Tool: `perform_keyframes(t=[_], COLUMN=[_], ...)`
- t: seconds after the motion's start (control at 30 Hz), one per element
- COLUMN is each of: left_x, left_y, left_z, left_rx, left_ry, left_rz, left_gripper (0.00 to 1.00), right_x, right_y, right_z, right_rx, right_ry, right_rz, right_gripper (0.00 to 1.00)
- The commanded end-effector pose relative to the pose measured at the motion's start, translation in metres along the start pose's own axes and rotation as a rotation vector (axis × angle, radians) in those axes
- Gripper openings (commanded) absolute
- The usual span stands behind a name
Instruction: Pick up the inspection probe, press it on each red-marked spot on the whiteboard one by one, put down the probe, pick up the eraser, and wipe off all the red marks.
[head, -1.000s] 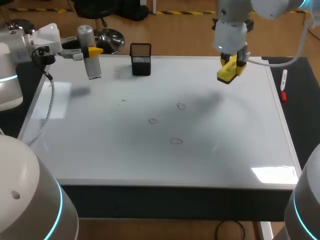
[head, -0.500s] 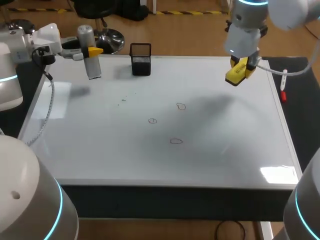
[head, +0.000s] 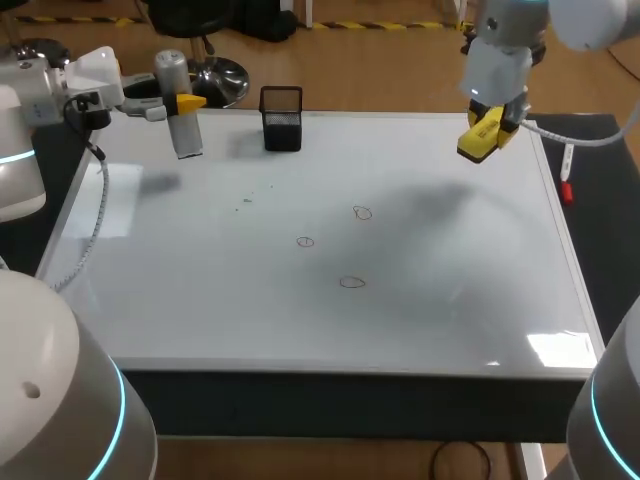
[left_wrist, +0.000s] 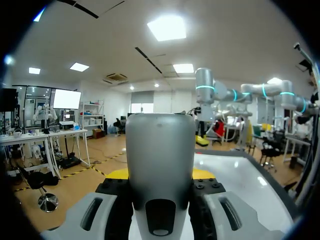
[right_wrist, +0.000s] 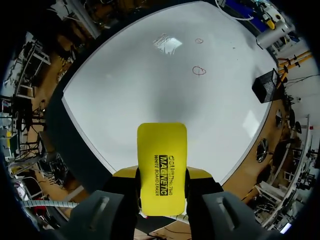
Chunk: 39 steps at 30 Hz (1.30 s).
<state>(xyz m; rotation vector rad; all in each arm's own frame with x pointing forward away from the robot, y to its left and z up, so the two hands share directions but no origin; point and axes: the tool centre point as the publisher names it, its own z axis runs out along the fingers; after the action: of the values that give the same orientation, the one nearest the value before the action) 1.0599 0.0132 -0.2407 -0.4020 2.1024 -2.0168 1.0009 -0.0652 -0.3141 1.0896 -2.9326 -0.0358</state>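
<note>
1. Clamping the yellow eraser (right_wrist: 161, 165) between its fingers, the right gripper (right_wrist: 162, 187) hangs above the whiteboard (head: 200, 300) at its far right corner.
2. At the far left edge, the left gripper (left_wrist: 160, 175) is closed around the upright grey inspection probe (head: 178, 115).
3. Three red marks (head: 351, 282) sit mid-board, well apart from both arms; a black mesh cup (head: 282, 120) stands at the far edge.

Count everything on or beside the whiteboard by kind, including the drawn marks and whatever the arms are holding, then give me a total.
Red marks: 3
Eraser: 1
Probe: 1
Black mesh cup: 1
Marker pen: 1
Total: 7
</note>
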Motion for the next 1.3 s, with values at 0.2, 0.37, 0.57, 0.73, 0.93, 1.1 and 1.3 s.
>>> perform_keyframes(t=[0.2,0.37,0.57,0.73,0.93,1.1,1.3], left_x=[0.001,0.001,0.001,0.001,0.009,0.033,0.074], left_y=[-0.001,-0.001,-0.001,-0.001,-0.004,-0.012,-0.022], left_z=[0.000,0.000,0.000,0.000,0.002,0.009,0.026], left_rx=[0.001,0.001,0.001,0.001,-0.008,0.008,0.023], left_ry=[-0.004,-0.004,-0.004,-0.004,-0.009,0.024,0.082], left_rz=[0.002,0.002,0.002,0.002,0.028,0.044,0.058], left_gripper=[0.00,0.00,0.00,0.00,0.00,0.00,0.00], right_x=[-0.004,-0.004,-0.004,-0.004,-0.004,-0.004,-0.004], right_y=[-0.002,-0.002,-0.002,-0.002,-0.002,-0.002,-0.002], right_z=[-0.002,-0.002,-0.002,-0.002,-0.002,-0.002,-0.002], right_rx=[-0.001,-0.001,-0.001,-0.001,-0.001,-0.001,-0.001], right_ry=[0.016,0.016,0.016,0.016,0.016,0.016,0.016], right_rz=[0.000,0.000,0.000,0.000,0.000,0.000,0.000], right_gripper=[0.00,0.00,0.00,0.00,0.00,0.00,0.00])
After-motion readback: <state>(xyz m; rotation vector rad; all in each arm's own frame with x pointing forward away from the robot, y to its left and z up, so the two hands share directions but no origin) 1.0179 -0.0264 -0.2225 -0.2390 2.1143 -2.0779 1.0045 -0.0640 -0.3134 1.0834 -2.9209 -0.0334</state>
